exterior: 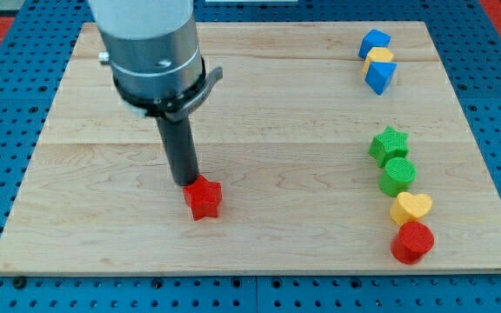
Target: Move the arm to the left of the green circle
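Observation:
The green circle lies at the view's right, in a column just below a green star and above a yellow heart. My tip stands far to the view's left of the green circle, touching the upper left edge of a red star. The rod hangs from the grey arm at the view's upper left.
A red circle ends the right column at the bottom. At the view's top right a blue cube, a yellow block and a second blue block sit together. The wooden board lies on a blue pegboard.

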